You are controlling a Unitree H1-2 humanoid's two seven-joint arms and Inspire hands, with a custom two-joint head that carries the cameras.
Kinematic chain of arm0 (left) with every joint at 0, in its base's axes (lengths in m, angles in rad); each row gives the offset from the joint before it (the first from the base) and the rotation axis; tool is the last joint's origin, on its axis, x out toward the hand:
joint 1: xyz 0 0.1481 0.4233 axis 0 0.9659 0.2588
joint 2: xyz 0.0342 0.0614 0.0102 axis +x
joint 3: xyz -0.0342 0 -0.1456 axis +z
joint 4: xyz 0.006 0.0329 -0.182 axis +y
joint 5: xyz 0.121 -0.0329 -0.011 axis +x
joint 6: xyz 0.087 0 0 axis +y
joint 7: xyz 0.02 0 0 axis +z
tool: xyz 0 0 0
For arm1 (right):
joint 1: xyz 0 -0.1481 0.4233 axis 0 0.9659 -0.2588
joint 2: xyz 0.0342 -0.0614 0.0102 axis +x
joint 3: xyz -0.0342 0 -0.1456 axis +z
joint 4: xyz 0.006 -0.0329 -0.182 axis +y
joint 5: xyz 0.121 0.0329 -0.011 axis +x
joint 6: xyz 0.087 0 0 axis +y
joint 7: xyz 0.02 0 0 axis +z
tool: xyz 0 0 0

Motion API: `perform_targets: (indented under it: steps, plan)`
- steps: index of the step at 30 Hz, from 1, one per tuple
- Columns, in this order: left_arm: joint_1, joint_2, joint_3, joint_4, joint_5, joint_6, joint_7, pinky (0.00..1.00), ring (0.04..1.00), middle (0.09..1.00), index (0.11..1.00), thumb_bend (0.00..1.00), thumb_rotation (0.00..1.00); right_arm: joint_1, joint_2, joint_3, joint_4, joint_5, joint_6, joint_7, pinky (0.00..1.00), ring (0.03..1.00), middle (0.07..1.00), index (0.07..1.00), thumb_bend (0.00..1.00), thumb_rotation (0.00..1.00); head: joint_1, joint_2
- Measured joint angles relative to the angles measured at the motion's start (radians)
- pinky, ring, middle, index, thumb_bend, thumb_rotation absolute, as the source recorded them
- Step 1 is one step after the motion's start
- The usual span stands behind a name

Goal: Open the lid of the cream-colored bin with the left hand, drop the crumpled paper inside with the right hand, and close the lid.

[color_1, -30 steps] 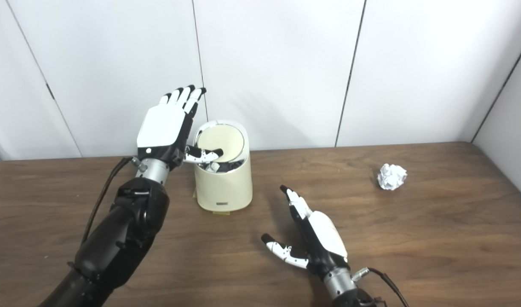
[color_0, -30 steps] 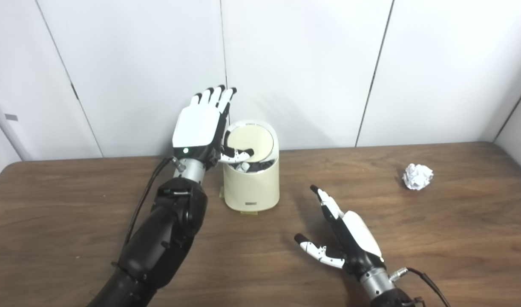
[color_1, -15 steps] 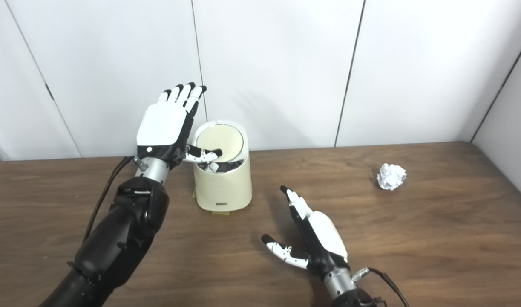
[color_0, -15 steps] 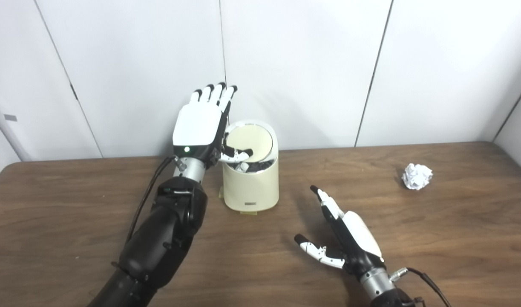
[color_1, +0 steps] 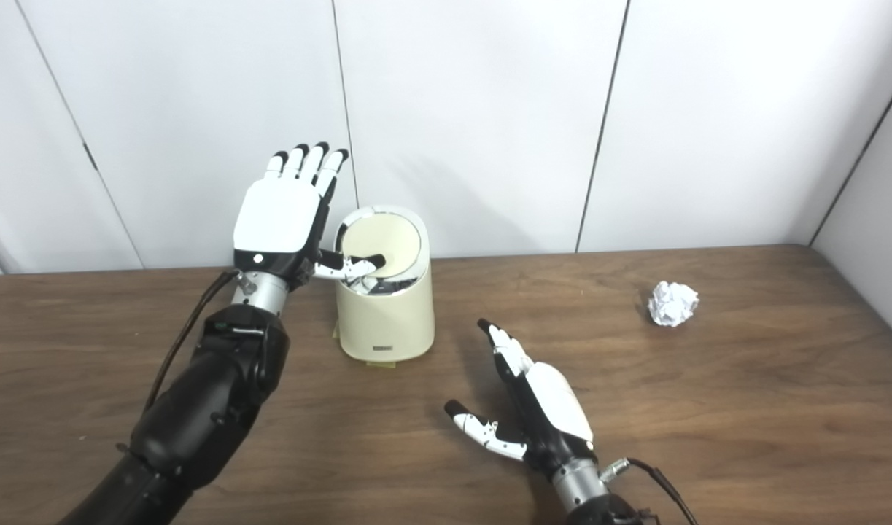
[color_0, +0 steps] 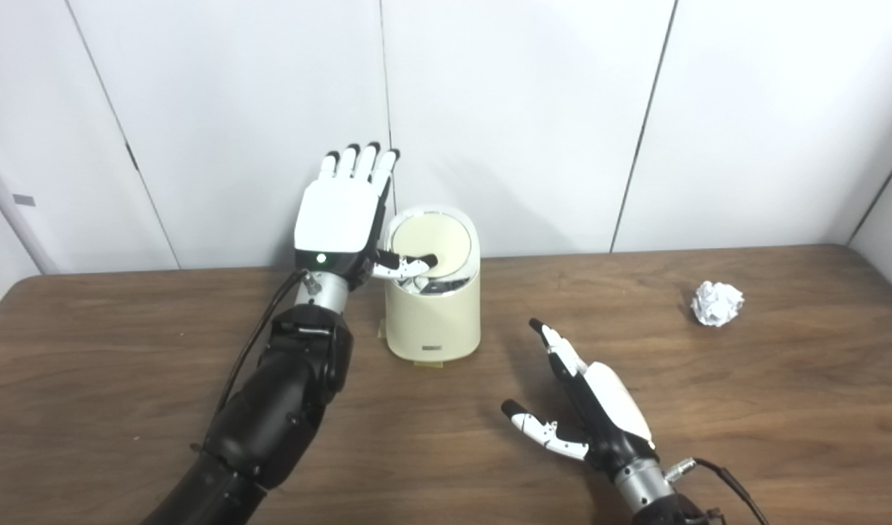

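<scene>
lid point(color_0: 425, 243) still shut under left hand point(color_0: 341, 219) thumb, fingers spread | paper point(color_0: 716, 302) on desk, well right of right hand point(color_0: 599, 408), open, empty | left: open, grab, drop, close

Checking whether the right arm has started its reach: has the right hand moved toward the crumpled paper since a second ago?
No. The right hand sits at the same spot relative to the bin and the crumpled paper; only the camera shifted slightly.

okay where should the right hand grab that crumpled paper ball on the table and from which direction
Probably from above, fingers and thumb closing around the paper ball's middle. It is a small, roundish wad lying alone on the table, with nothing beside it, so the open right hand can come down over it.
</scene>
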Motion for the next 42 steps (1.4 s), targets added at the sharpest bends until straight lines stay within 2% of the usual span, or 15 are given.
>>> perform_targets:
  steps: [7,8,9,10,11,12,14,18,21,28,33,35,38,42]
  plan:
    - [-0.003,0.001,0.002,0.013,-0.006,-0.003,0.030,1.00,1.000,1.000,1.000,1.00,0.23,0.000,0.000,0.000,-0.003,0.001,0.003,0.007,0.96,1.000,1.000,1.000,0.22,0.53,0.003,-0.002]
    - [-0.002,0.001,0.006,0.013,-0.016,-0.008,0.033,1.00,1.000,1.000,1.000,0.97,0.31,0.000,-0.001,0.000,-0.003,0.000,0.003,0.007,0.96,1.000,1.000,1.000,0.21,0.53,0.005,-0.003]
    - [0.000,0.001,0.011,0.011,-0.030,-0.012,0.031,1.00,1.000,1.000,1.000,0.87,0.48,0.000,-0.001,0.000,-0.002,-0.002,0.003,0.007,0.96,1.000,1.000,1.000,0.21,0.52,0.005,-0.003]
    - [0.003,0.001,0.017,0.004,-0.041,-0.014,0.024,1.00,1.000,1.000,1.000,0.82,0.58,0.000,-0.002,0.001,-0.002,-0.003,0.002,0.006,0.96,1.000,1.000,1.000,0.21,0.52,0.006,-0.003]
    - [0.008,0.002,0.019,-0.006,-0.044,-0.014,0.009,1.00,1.000,1.000,1.000,0.74,0.83,0.000,-0.003,0.002,-0.002,-0.006,0.002,0.006,0.96,1.000,1.000,1.000,0.21,0.52,0.006,-0.003]
    - [0.016,0.004,0.020,-0.024,-0.047,-0.011,-0.013,1.00,1.000,1.000,1.000,0.71,0.91,0.000,-0.005,0.003,-0.002,-0.009,0.002,0.006,0.96,1.000,1.000,1.000,0.21,0.52,0.008,-0.003]
    - [0.028,0.007,0.020,-0.055,-0.047,-0.003,-0.055,1.00,1.000,1.000,1.000,0.71,0.98,0.000,-0.009,0.003,0.000,-0.014,0.001,0.004,0.95,1.000,1.000,1.000,0.22,0.54,0.008,-0.005]
    - [0.035,0.007,0.033,-0.116,-0.044,0.007,-0.114,1.00,1.000,1.000,1.000,0.73,1.00,-0.001,-0.010,0.005,0.002,-0.017,0.000,0.003,0.95,1.000,1.000,1.000,0.23,0.56,0.009,-0.008]
    - [0.034,0.007,0.054,-0.141,-0.045,0.011,-0.128,1.00,1.000,1.000,1.000,0.76,1.00,-0.001,-0.010,0.006,0.006,-0.017,-0.003,-0.002,0.95,1.000,1.000,1.000,0.23,0.56,0.011,-0.008]
    - [0.035,-0.005,0.102,-0.189,-0.091,0.006,-0.138,1.00,1.000,1.000,1.000,0.77,1.00,-0.002,-0.010,0.008,0.011,-0.020,-0.006,-0.007,0.96,1.000,1.000,1.000,0.23,0.56,0.011,-0.018]
    - [0.047,-0.050,0.166,-0.234,-0.203,-0.022,-0.119,1.00,1.000,1.000,1.000,0.76,1.00,-0.003,-0.009,0.009,0.014,-0.020,-0.006,-0.007,0.95,1.000,1.000,1.000,0.24,0.56,0.006,-0.020]
    - [0.071,-0.069,0.197,-0.265,-0.264,-0.053,-0.105,1.00,1.000,1.000,1.000,0.75,1.00,-0.007,-0.008,0.011,0.018,-0.021,-0.006,-0.010,0.95,1.000,1.000,1.000,0.29,0.68,0.006,-0.020]
    - [0.120,-0.088,0.233,-0.291,-0.344,-0.107,-0.074,1.00,1.000,1.000,0.995,0.75,1.00,-0.011,-0.007,0.011,0.023,-0.027,-0.005,-0.017,0.94,1.000,1.000,1.000,0.36,0.80,0.008,-0.023]
    - [0.181,-0.094,0.292,-0.322,-0.440,-0.164,-0.042,0.99,0.991,0.984,0.965,0.72,1.00,-0.012,-0.007,0.011,0.024,-0.031,-0.001,-0.016,0.94,1.000,1.000,1.000,0.34,0.84,0.014,-0.025]
